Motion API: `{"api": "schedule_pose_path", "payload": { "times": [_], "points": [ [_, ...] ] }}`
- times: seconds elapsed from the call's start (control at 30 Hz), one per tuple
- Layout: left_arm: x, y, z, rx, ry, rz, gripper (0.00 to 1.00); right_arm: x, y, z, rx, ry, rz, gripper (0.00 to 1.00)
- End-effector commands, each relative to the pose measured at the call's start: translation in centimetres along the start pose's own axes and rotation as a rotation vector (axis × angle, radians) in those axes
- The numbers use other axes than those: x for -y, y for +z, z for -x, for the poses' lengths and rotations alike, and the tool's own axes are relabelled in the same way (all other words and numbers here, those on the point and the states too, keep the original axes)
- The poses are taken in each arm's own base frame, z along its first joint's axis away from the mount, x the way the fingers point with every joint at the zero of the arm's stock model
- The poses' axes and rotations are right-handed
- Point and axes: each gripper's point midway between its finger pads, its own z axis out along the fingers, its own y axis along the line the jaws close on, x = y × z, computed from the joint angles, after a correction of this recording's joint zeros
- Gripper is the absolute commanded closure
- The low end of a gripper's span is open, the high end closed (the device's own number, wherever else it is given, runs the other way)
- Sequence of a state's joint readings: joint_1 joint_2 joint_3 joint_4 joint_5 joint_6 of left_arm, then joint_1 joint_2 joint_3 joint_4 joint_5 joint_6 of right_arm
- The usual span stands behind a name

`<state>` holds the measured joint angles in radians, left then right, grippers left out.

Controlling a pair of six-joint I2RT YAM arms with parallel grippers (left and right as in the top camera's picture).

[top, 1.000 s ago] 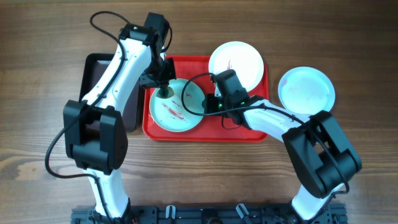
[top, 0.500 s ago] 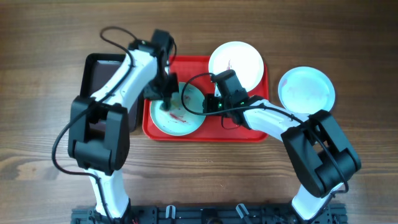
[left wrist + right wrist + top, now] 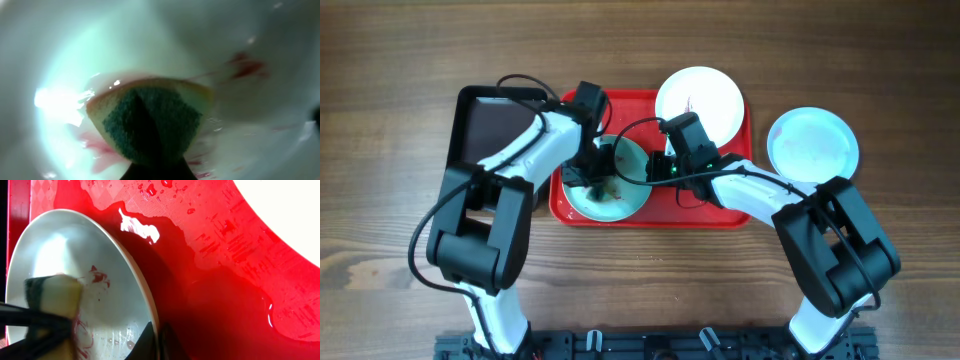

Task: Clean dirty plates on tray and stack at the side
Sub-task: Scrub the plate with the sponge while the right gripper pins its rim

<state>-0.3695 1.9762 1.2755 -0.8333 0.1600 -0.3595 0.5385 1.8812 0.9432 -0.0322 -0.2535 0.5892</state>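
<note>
The left jaws, pinching a sponge [image 3: 150, 122], have come down onto the mint plate's [image 3: 625, 197] middle and scrub the red smears. The right jaws have closed on its rim, steadying it on the tray [image 3: 665, 212]. The white plate [image 3: 699, 100] is still smeared.

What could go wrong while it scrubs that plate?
1. The right gripper pinches the plate only at its rim. The sponge, pressed down by the left gripper, might knock it loose.
2. The tray is wet, so a dropped plate could slide into the white plate.
</note>
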Motion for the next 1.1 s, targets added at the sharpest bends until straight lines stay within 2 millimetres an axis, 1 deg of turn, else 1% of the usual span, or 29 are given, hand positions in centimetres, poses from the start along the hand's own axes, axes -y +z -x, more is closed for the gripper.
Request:
{"api": "schedule_pose_path", "payload": {
  "times": [0.0,0.1,0.17,0.23,0.3,0.37,0.47,0.5,0.53,0.57,0.63,0.7,0.83,0.9,0.93,1.07],
  "points": [
    [2.1,3.8,-2.2,-0.057,0.087,-0.022,0.96,0.2,0.6,-0.4,-0.021,0.021,-0.002,0.96],
    [4.2,4.1,-1.7,0.0,0.146,-0.045,0.96,0.2,0.6,-0.4,-0.021,0.02,-0.002,0.96],
    [4.7,4.2,-1.3,0.033,0.166,-0.035,0.96,0.2,0.6,-0.4,-0.022,0.021,-0.003,0.96],
    [4.6,4.2,-0.7,0.071,0.147,-0.004,0.96,0.2,0.6,-0.4,-0.022,0.021,-0.003,0.96],
    [3.9,4.1,0.1,0.108,0.093,0.038,0.96,0.2,0.6,-0.4,-0.023,0.02,-0.003,0.96],
    [2.7,3.9,0.9,0.149,0.033,0.091,0.96,0.3,0.6,-0.5,-0.023,0.021,-0.003,0.96],
    [0.2,3.4,2.0,0.214,-0.104,0.192,0.96,0.3,0.6,-0.5,-0.023,0.021,-0.003,0.96],
    [-0.6,3.2,2.2,0.228,-0.145,0.221,0.96,0.3,0.6,-0.5,-0.023,0.021,-0.004,0.96],
    [-2.0,2.8,2.3,0.254,-0.23,0.275,0.96,0.3,0.6,-0.5,-0.024,0.021,-0.004,0.96],
    [-2.8,2.6,2.3,0.268,-0.279,0.307,0.96,0.3,0.6,-0.5,-0.024,0.021,-0.004,0.96],
    [-5.2,1.9,1.9,0.296,-0.402,0.399,0.96,0.3,0.6,-0.5,-0.024,0.02,-0.004,0.96],
    [-6.7,1.4,1.2,0.293,-0.469,0.457,0.96,0.3,0.6,-0.5,-0.024,0.021,-0.004,0.96],
    [-8.0,1.1,-0.4,0.223,-0.46,0.511,0.96,0.3,0.6,-0.5,-0.024,0.021,-0.004,0.96],
    [-7.9,1.2,-1.4,0.155,-0.401,0.512,0.96,0.3,0.6,-0.5,-0.024,0.022,-0.004,0.96],
    [-7.5,1.5,-1.9,0.109,-0.354,0.491,0.96,0.3,0.6,-0.5,-0.024,0.022,-0.004,0.96],
    [-4.8,2.6,-3.8,-0.057,-0.176,0.338,0.96,0.3,0.6,-0.4,-0.023,0.03,-0.004,0.96]
  ]
}}
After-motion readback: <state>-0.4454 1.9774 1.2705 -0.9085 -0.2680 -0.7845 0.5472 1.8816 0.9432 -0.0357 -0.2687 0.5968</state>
